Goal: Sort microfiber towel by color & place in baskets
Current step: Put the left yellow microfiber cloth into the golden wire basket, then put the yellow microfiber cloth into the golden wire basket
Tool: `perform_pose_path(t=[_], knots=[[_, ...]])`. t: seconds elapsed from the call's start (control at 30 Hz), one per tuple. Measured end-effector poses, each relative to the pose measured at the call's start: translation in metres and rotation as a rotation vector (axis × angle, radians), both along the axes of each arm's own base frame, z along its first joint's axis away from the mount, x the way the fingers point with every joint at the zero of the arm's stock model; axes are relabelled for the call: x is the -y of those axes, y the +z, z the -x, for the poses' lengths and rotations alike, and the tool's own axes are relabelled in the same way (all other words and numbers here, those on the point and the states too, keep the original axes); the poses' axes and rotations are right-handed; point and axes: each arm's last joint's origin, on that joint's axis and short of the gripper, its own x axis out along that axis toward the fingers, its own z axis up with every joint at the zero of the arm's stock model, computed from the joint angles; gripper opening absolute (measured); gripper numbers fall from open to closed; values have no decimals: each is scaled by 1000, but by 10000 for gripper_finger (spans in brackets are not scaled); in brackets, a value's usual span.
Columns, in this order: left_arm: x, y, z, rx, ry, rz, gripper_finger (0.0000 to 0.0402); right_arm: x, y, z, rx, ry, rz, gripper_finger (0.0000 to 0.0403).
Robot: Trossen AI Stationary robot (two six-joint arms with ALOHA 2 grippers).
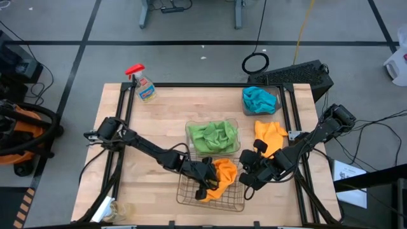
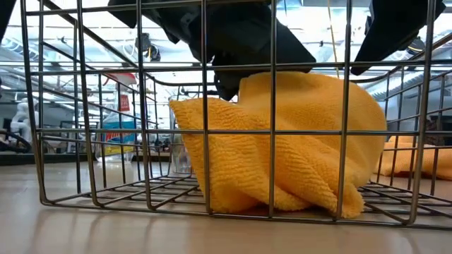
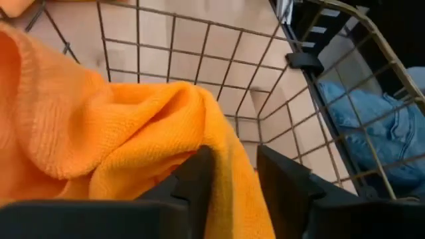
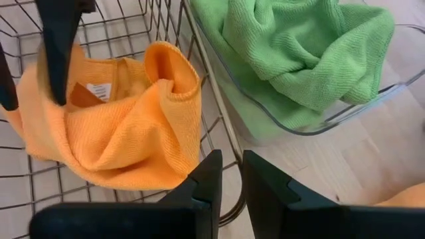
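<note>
A yellow-orange towel (image 1: pixel 224 172) (image 2: pixel 296 141) (image 4: pixel 113 139) sits bunched in the copper wire basket (image 1: pixel 191 197) (image 2: pixel 85 190), resting on its floor. My left gripper (image 1: pixel 205 184) (image 3: pixel 236 176) reaches into the basket and is opening around this towel. My right gripper (image 1: pixel 245 181) (image 4: pixel 232 176) is slightly open and hovers just outside the basket's right wall, touching nothing. A second yellow-orange towel (image 1: pixel 270 133) lies on the table to the right. Green towels (image 1: pixel 213 137) (image 4: pixel 299 46) fill the clear basket (image 4: pixel 345 113). Teal towels (image 1: pixel 257 100) lie in the brown-tinted basket at the far right. My left gripper has a fold of the yellow-orange towel (image 3: pixel 229 156) loosely between its two opening fingers (image 3: pixel 199 176), slanting down from the table's left. The fold runs up through the gap. The bulk of the towel (image 2: pixel 282 190) rests on the wire basket's floor, slack.
A spray bottle with a red trigger (image 1: pixel 143 86) stands at the far left corner. A dark frame (image 1: pixel 121 114) runs around the tabletop. Blue denim (image 3: pixel 372 133) shows beyond the wire basket's wall. Bare wood (image 1: pixel 146 184) lies left of the wire basket.
</note>
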Motion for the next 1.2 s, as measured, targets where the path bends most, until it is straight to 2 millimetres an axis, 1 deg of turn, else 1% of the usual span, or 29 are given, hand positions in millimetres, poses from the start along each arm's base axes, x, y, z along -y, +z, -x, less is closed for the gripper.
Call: perform_pose_path(t=[0.1, 0.23, 0.33, 0.53, 0.63, 0.7, 0.87, 0.97, 1.03, 1.2], knots=[[0, 0, 0, 1, -2, 9, 148, 0, 0, 0, -3, 8, 6, 52], [1, 0, 0, -6, -31, 27, 166, 0, 3, 0, -6, 17, 11, 52], [2, 3, 1, -5, -65, 50, 173, -1, 9, 0, -16, 22, 20, 52], [6, 18, 7, 19, -89, 62, 174, -3, 25, 5, -46, 19, 37, 52], [5, 28, 13, 6, -84, 50, 174, 1, 34, 12, -112, -38, 34, 52], [2, 34, 17, -7, -64, 32, 174, 6, 38, 19, -180, -105, 33, 52], [-5, 45, 27, -44, 21, -50, 174, 18, 41, 38, -343, -240, 84, 52], [-9, 48, 34, -77, 40, -100, 174, 20, 34, 44, -384, -262, 117, 52], [-10, 49, 37, -97, 48, -120, 174, 20, 24, 45, -419, -264, 96, 51], [-15, 51, 46, -171, 59, -160, 174, 22, -12, 50, -453, -278, 60, 39]])
